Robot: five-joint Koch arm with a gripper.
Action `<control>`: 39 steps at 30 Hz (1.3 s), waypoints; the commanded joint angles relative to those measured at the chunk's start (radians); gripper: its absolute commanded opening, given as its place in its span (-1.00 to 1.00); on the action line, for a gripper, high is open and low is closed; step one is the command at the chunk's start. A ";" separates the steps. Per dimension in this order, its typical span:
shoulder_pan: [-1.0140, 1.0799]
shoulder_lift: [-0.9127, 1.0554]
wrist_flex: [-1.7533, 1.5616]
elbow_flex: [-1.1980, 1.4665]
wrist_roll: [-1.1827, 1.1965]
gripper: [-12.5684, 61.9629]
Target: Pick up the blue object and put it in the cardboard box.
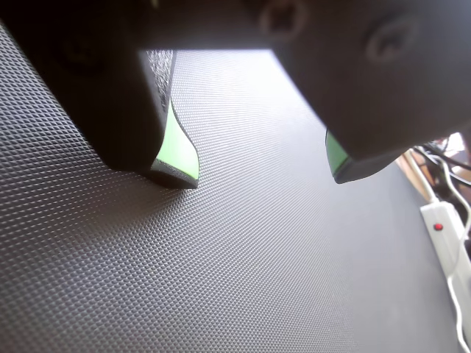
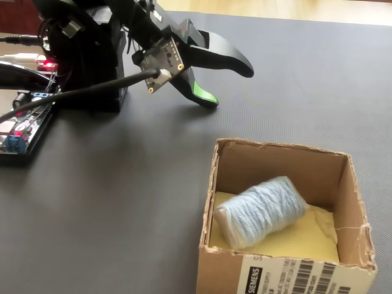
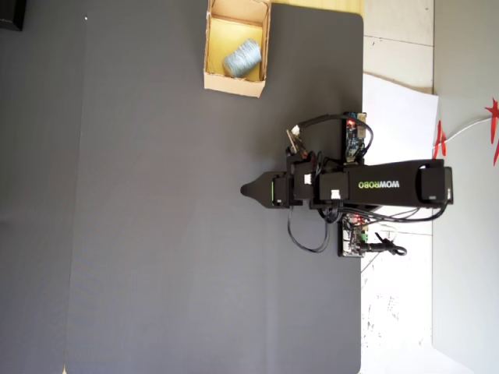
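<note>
1. Here, the pale blue ribbed yarn-like roll (image 2: 262, 211) is seen lying inside the small tan cardboard box (image 2: 343, 184), its long axis set diagonally across the yellowish floor in the fixed view.
2. The black, green-padded pincer (image 2: 229, 84) is held released, empty, just above the dark textured table (image 2: 110, 202), well apart from the box.

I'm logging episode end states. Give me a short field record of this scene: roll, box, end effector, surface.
blue object: roll lying on its side inside the box
cardboard box: open-topped, on the mat, apart from the arm
end effector: open, empty, one tip near the mat
surface: dark textured mat
task status: roll appears placed
</note>
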 commanded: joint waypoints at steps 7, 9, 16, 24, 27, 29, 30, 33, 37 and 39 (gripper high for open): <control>0.002 0.087 -0.018 0.052 0.011 0.25; 0.003 0.087 -0.048 0.071 0.014 0.25; 0.009 0.087 -0.060 0.092 0.015 0.25; 0.014 0.086 -0.061 0.107 0.015 0.25; 0.017 0.086 -0.061 0.107 0.017 0.25; 0.017 0.084 -0.061 0.109 0.017 0.25; 0.018 0.084 -0.061 0.109 0.015 0.25; 0.018 0.083 -0.060 0.109 0.015 0.25; 0.023 0.083 -0.058 0.118 0.015 0.25; 0.032 0.087 -0.046 0.130 0.000 0.25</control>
